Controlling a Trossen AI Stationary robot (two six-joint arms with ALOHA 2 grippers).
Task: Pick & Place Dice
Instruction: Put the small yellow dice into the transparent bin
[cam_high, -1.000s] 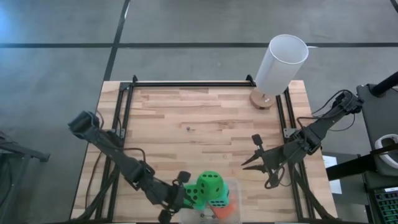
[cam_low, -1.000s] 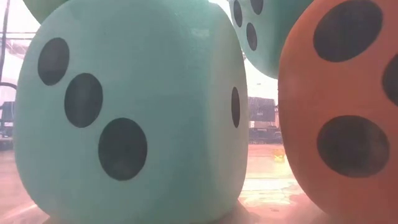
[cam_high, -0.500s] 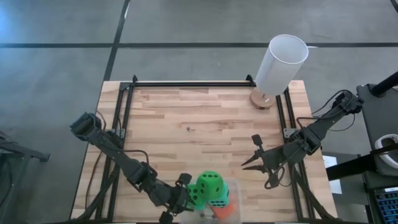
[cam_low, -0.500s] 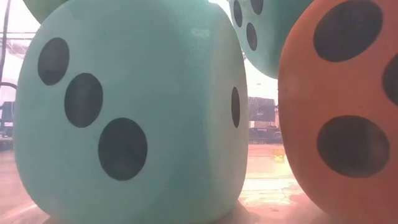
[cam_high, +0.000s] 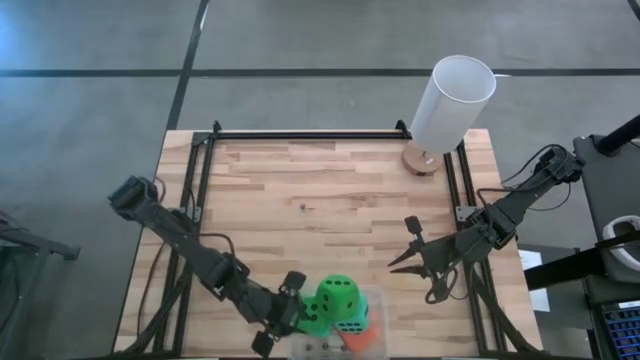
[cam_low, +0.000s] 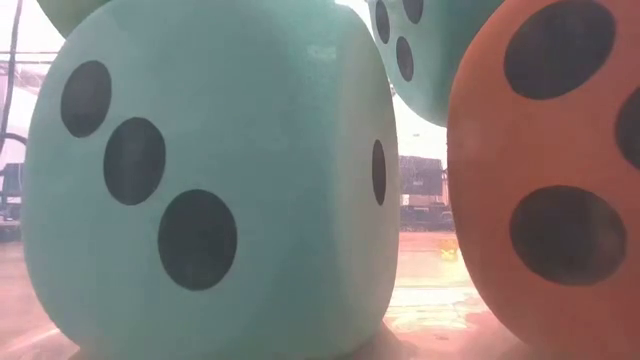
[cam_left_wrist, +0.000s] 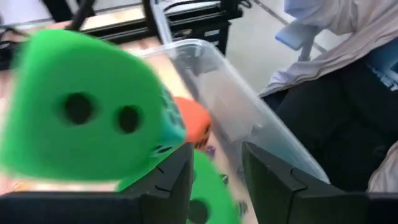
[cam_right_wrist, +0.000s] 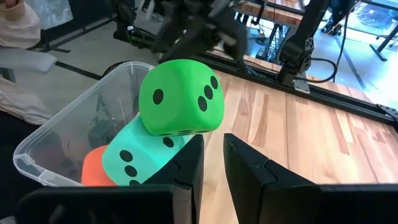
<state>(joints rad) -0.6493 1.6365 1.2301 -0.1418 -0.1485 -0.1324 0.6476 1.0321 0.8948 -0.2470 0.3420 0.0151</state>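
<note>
Dice (cam_right_wrist: 181, 96) matt, soft foam look, faintly grainy. Bin (cam_right_wrist: 46, 146) clear glossy plastic. Worktop (cam_high: 330, 195) pale wood strips, smooth satin finish. Frame rails (cam_high: 310, 134) black metal.

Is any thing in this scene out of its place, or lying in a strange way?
Yes. The clear bin at the table's front edge is overfull: a green die sits tilted on top of a teal die, above the rim. The orange die lies beneath. The left pincer is beside the pile.
</note>
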